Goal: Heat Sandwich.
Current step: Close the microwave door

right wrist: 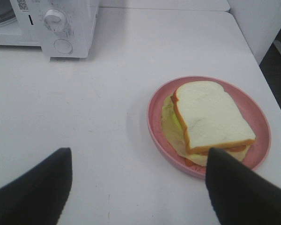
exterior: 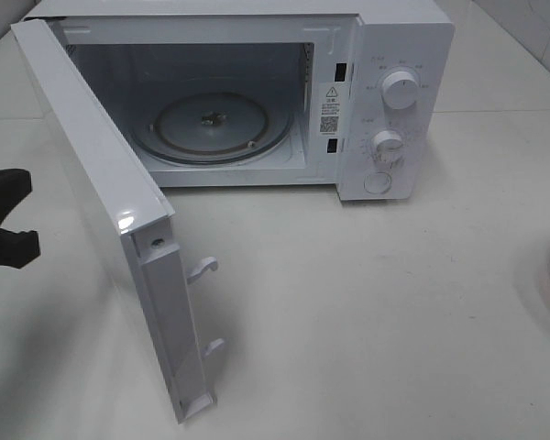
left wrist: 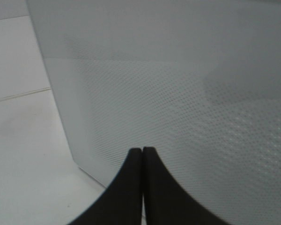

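Microwave door is already swung wide w/ the turntable bare, so opening looks done; loading, shutting the door and setting the dial are still left. Left gripper sits pressed together, empty, right by the door panel, while right gripper is spread wide, nothing in it, above the table. Sandwich lies flat on the pink plate, center-right of the right wrist frame, well apart from the oven; its long axis runs upper left to lower right, rounded crust end toward the upper left.
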Available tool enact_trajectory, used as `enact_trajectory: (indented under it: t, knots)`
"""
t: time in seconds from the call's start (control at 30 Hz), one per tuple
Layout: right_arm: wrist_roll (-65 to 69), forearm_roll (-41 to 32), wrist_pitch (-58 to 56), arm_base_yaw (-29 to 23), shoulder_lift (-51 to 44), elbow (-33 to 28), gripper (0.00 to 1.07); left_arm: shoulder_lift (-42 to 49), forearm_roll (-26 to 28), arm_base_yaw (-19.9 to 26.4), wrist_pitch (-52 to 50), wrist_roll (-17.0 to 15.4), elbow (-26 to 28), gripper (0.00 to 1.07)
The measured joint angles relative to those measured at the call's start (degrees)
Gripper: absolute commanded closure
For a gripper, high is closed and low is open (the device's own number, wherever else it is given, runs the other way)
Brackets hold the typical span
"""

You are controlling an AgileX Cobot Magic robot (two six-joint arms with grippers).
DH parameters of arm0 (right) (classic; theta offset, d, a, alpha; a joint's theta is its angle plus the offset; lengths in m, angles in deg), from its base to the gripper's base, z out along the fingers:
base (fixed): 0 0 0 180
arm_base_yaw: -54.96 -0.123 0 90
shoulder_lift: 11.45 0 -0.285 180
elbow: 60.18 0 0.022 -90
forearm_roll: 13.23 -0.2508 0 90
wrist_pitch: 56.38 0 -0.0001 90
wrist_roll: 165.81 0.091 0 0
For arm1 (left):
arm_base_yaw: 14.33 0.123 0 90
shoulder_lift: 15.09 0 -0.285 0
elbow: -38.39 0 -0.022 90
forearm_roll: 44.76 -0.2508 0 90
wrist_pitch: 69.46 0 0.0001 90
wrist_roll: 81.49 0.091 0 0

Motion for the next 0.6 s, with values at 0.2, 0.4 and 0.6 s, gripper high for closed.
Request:
enact_trajectory:
  t: [0.2, 0.4, 0.6]
  knots:
    - [0.0, 0.0, 0.0, 0.0, 0.0, 0.0, 0.31, -4.24, 2.12, -4.64, -2.46, 0.29, 0.29, 1.07]
    - [0.0, 0.0, 0.0, 0.0, 0.0, 0.0, 0.31, -9.28, 4.98, -10.08, -3.21, 0.52, 3.44, 1.07]
    - [0.0, 0.0, 0.0, 0.0, 0.0, 0.0, 0.31, -12.83, 8.25, -14.27, -3.27, 1.09, 7.91, 1.07]
